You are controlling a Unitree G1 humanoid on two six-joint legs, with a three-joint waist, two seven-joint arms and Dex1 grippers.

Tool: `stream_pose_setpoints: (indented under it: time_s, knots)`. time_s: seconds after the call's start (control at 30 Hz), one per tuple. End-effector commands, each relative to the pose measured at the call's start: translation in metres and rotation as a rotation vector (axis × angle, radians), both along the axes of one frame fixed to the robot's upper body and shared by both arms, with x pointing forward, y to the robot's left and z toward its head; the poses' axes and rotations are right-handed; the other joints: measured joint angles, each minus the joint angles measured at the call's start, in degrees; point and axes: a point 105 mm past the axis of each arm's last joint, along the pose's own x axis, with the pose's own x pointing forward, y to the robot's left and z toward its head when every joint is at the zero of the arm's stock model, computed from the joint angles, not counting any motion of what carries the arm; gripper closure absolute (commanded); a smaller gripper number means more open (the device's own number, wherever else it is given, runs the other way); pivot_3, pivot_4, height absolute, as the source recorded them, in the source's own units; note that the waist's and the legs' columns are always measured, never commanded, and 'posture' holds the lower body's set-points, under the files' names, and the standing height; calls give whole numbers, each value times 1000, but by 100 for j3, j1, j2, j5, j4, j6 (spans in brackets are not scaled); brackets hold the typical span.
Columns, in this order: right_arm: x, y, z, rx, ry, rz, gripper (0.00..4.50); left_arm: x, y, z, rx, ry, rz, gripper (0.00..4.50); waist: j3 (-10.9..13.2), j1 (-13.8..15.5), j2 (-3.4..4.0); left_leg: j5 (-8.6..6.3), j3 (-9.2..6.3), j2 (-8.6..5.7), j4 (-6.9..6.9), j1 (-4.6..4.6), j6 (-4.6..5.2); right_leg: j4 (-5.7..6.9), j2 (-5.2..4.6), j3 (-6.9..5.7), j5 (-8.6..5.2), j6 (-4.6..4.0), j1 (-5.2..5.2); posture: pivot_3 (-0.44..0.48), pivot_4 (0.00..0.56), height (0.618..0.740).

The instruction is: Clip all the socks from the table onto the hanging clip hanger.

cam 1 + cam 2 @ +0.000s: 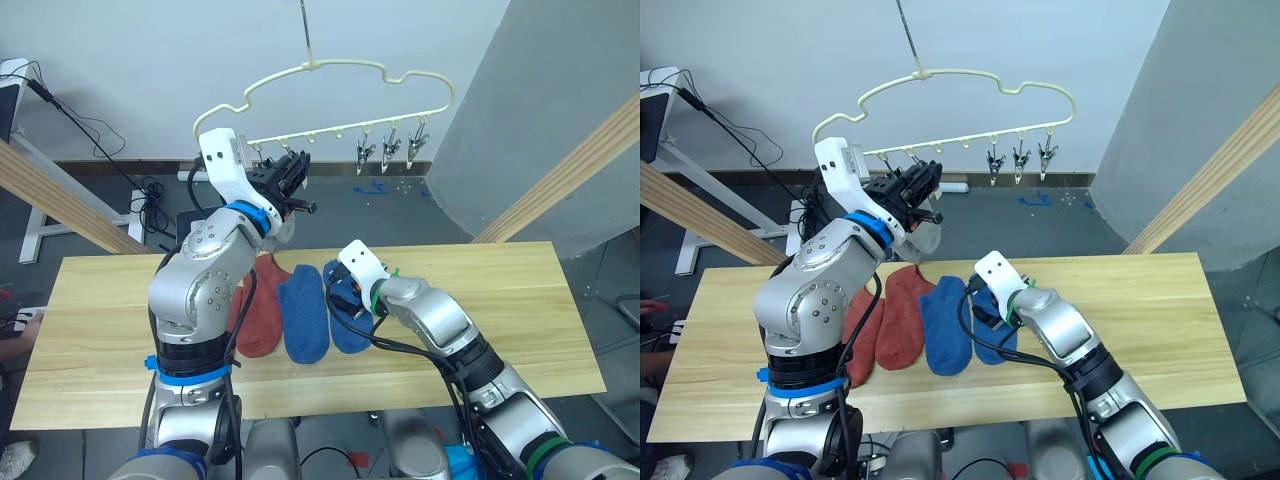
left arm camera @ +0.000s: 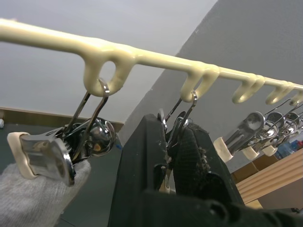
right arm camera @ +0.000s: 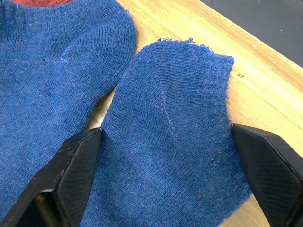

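The pale-yellow clip hanger hangs above the table's far side. My left gripper is raised to it and shut on one of its silver clips. Beside it, a light grey sock hangs from the neighbouring clip. On the table lie two rust-red socks and two blue socks side by side. My right gripper is low over the rightmost blue sock, open, with one finger on each side of it.
Three free clips hang at the hanger's right end. Thick wooden frame poles slant at the left and right. Cables lie on the floor behind the table. The table's right half is bare wood.
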Motion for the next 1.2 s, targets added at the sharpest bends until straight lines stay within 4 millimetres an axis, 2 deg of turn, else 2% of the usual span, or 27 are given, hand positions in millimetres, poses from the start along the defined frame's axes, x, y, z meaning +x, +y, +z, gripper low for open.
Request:
stream_pose_setpoints:
  time_s: [0.03,0.2,0.3,0.67,0.83,0.97,1.2]
  knots:
    - [-5,-2,-6,2,27,-4,0,-8,-3,11,-1,-59,-8,4179,0,-1,0,0,0,0,0,0,0,0,0,0,0,0,0,-230,392,740]
    - [-5,-1,-5,7,23,-8,0,-7,-3,10,2,-58,-8,4179,0,0,0,0,0,0,0,0,0,0,0,0,0,0,0,-231,393,740]
    - [-4,0,-4,17,26,-15,570,-7,-3,11,2,-59,-7,4184,0,-1,0,0,0,0,0,0,0,0,0,0,1,0,0,-232,393,740]
    - [-3,-1,-2,9,24,-13,4468,-6,-4,10,1,-59,-7,4184,0,-4,0,0,0,0,1,0,0,0,0,0,1,-1,0,-232,392,740]
    - [-3,-4,-3,3,17,-23,4468,-7,-4,10,-10,-53,-11,4184,0,-4,0,0,0,0,1,0,0,0,0,0,1,0,0,-232,392,740]
    - [-4,-2,8,36,-20,14,4468,-6,-1,14,-41,-44,-16,4184,0,-4,0,0,0,0,1,0,0,0,0,0,2,0,0,-230,393,740]
    - [-7,7,48,174,-178,113,4468,-5,5,21,-72,-28,-34,4184,0,-8,0,0,1,0,1,-1,0,1,1,1,2,0,-1,-216,384,740]
